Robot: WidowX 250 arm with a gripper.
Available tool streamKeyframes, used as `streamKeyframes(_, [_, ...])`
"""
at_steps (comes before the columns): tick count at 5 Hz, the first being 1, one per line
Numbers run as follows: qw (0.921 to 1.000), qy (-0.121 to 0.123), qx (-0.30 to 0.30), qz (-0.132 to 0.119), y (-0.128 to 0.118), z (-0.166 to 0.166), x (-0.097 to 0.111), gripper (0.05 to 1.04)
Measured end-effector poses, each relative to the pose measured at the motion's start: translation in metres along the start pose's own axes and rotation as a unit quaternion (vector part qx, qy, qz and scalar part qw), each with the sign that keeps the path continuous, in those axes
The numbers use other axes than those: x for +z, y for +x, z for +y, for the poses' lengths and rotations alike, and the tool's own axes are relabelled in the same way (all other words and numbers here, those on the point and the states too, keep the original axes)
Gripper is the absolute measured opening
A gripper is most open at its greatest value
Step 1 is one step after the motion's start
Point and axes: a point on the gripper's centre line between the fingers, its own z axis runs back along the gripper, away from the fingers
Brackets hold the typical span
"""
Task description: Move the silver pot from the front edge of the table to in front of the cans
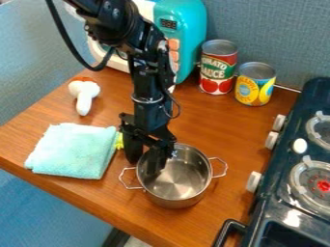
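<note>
Red can (218, 67) bears the label "TOMATO SAUCE". Lettering on the yellow can (255, 84) and digits on the display (169, 24) are too small to confirm.

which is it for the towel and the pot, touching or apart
Apart. The camera view shows a strip of table between the towel and the pot.

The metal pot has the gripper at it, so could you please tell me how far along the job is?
Already done, it seems: the gripper is down at the metal pot, its fingers apart by the rim nearest the folded cloth. In hand: the pot's rim shows between them, not yet gripped. Left: most of the work, probably, as the pot stands upright on the table and no firm hold can be seen.
</note>
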Motion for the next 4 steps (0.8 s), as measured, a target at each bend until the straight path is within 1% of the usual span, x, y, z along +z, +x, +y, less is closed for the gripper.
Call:
streamKeyframes(1, [1.0000,-0.003,0.004,-0.005,-0.0003,-0.0017,-0.0012,0.396])
streamKeyframes(2, [0.9999,-0.009,0.001,-0.007,0.0002,-0.0037,-0.0011,0.185])
streamKeyframes(3, [0.9999,-0.009,0.001,-0.014,0.0000,-0.0065,0.0053,0.108])
streamKeyframes(4, [0.9997,-0.012,0.001,-0.021,0.0005,-0.0103,0.0087,0.099])
